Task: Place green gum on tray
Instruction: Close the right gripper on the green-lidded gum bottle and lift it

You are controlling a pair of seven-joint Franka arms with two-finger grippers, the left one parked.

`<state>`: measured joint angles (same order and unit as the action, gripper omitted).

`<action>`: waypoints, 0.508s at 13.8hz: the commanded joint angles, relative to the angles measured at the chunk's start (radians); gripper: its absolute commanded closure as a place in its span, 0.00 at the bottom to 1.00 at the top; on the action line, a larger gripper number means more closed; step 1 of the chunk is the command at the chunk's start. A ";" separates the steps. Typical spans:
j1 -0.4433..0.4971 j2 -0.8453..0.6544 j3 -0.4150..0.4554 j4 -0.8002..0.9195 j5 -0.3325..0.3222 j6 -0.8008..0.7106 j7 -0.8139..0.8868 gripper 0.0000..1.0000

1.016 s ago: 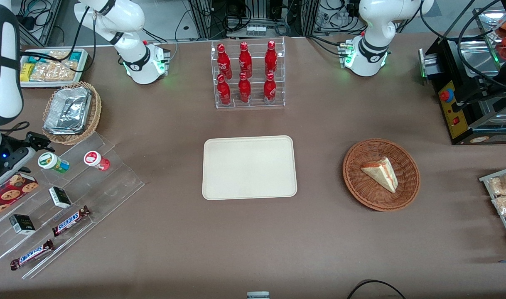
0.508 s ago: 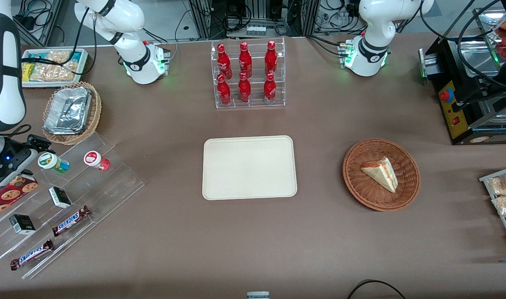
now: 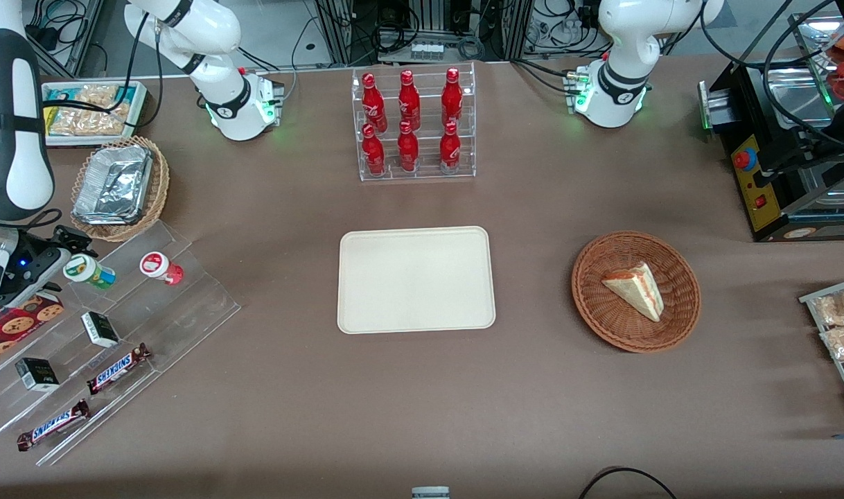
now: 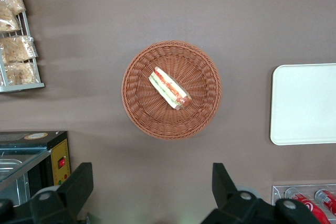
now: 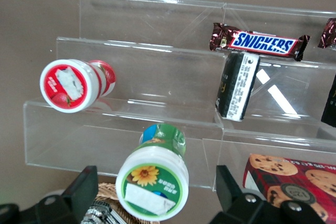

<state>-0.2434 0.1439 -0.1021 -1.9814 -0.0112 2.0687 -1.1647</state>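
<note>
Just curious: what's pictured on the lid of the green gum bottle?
A yellow-orange sunflower on green, white rim; clearest in the right wrist view, green gum between the open gripper fingers.

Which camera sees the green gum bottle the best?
The right wrist view: the green gum shows large, sunflower lid facing the camera, between the open claw. The front view shows it small on the clear rack. The left wrist view misses it.

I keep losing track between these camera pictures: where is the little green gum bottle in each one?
Front view: green gum lies on the clear stepped rack, beside the red gum; the hand, open, is right at its lid.
Right wrist view: green gum sits between the hand's fingers.
Left wrist view: not in it.
Shared landmark: red gum.
</note>
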 commanded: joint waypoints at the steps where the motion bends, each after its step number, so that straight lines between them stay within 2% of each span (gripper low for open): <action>1: -0.014 -0.044 0.005 -0.080 -0.016 0.068 -0.019 0.00; 3: -0.014 -0.046 0.005 -0.086 -0.016 0.073 -0.032 0.02; 4: -0.016 -0.046 0.005 -0.086 -0.016 0.073 -0.035 0.16; 6: -0.016 -0.046 0.005 -0.088 -0.016 0.071 -0.035 0.77; 7: -0.014 -0.047 0.005 -0.088 -0.016 0.067 -0.035 0.97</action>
<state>-0.2481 0.1252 -0.1021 -2.0378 -0.0112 2.1130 -1.1834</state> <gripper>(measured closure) 0.229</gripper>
